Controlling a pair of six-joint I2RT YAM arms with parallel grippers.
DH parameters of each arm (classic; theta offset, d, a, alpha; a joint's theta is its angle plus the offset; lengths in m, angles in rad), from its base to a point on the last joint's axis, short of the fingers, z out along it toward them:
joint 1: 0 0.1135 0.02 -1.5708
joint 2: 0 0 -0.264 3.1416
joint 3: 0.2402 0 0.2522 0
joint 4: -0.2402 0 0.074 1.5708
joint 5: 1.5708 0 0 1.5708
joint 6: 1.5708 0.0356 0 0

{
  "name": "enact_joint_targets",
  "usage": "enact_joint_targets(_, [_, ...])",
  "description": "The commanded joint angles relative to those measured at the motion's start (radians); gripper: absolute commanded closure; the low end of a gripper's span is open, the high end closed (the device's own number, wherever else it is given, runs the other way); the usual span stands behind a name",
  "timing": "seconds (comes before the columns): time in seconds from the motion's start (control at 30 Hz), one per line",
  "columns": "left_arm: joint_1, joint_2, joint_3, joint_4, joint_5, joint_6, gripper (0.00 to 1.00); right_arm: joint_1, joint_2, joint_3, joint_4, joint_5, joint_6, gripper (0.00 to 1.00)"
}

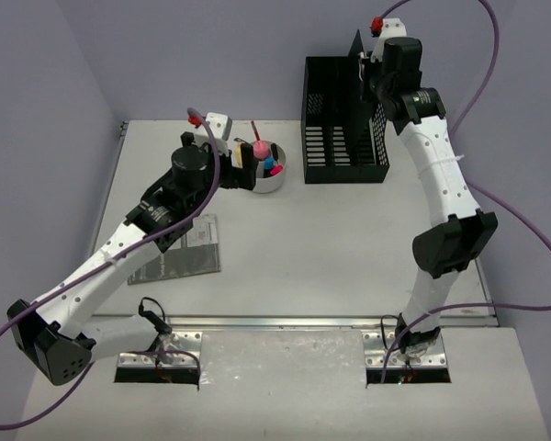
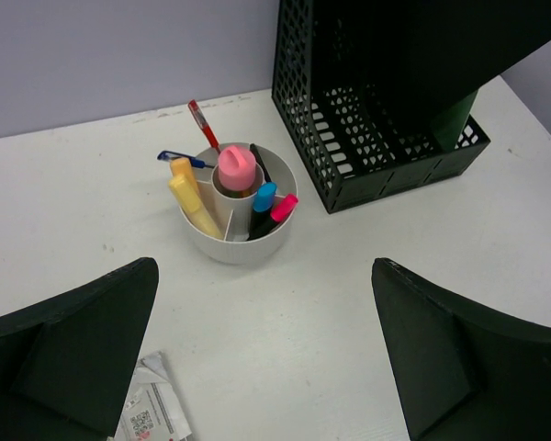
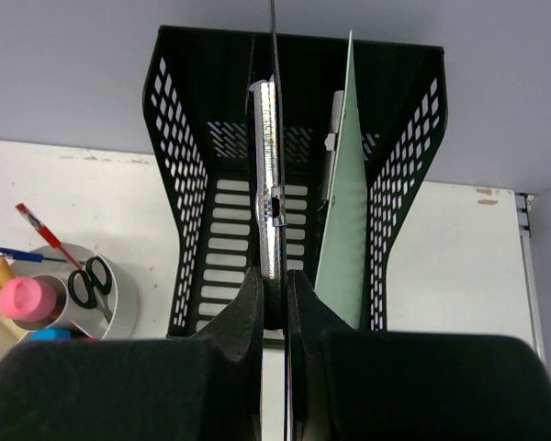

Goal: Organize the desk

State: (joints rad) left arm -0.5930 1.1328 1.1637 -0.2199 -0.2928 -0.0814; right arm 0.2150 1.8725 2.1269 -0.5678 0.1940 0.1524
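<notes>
The white desk (image 1: 331, 248) carries a black mesh file rack (image 1: 344, 138) at the back and a round white cup (image 1: 266, 170) of pens and markers. My right gripper (image 3: 275, 285) hovers over the rack (image 3: 188, 184), shut on a thin black clipboard with a silver clip (image 3: 268, 165), held edge-on and reaching down into the middle slot. A pale green folder (image 3: 342, 202) stands in the slot to its right. My left gripper (image 2: 264, 276) hangs open above bare desk just in front of the cup (image 2: 239, 243), nothing between its fingers.
A flat grey printed packet (image 1: 179, 248) lies on the desk's left side under the left arm; its corner (image 2: 151, 413) shows by the left finger. Scissors (image 3: 92, 280) stand in the cup. Purple walls close the back and sides. A silver rail (image 1: 285, 322) runs along the near edge.
</notes>
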Motion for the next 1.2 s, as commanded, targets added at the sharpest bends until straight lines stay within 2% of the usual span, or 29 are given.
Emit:
enact_joint_targets(0.0, [0.019, -0.038, -0.016, 0.05, -0.011, 0.012, 0.0, -0.015, 0.014, 0.068, 0.097, -0.033, 0.009, 0.99])
enact_joint_targets(0.5, [0.03, -0.062, -0.073, 0.042, 0.0, -0.004, 0.0, -0.055, 0.152, 0.208, -0.075, -0.096, 0.03, 0.99])
enact_joint_targets(0.87, [0.032, -0.065, -0.099, 0.024, 0.014, -0.035, 0.0, -0.081, 0.189, 0.208, -0.179, -0.185, 0.056, 0.98])
enact_joint_targets(0.93, [0.032, -0.065, -0.101, 0.014, 0.012, -0.04, 0.0, -0.088, 0.195, 0.203, -0.178, -0.189, 0.065, 0.84])
enact_joint_targets(1.0, [0.033, -0.065, -0.105, 0.011, 0.011, -0.044, 0.0, -0.089, 0.194, 0.182, -0.146, -0.188, 0.07, 0.65])
enact_joint_targets(1.03, [0.033, -0.068, -0.108, 0.008, 0.004, -0.047, 0.0, -0.089, 0.192, 0.177, -0.135, -0.189, 0.072, 0.55])
enact_joint_targets(1.07, [0.032, -0.071, -0.111, 0.008, 0.0, -0.05, 0.0, -0.089, 0.194, 0.179, -0.115, -0.189, 0.069, 0.38])
enact_joint_targets(1.17, [0.039, -0.09, -0.124, 0.013, -0.015, -0.076, 0.0, -0.089, 0.188, 0.205, -0.081, -0.218, 0.076, 0.22])
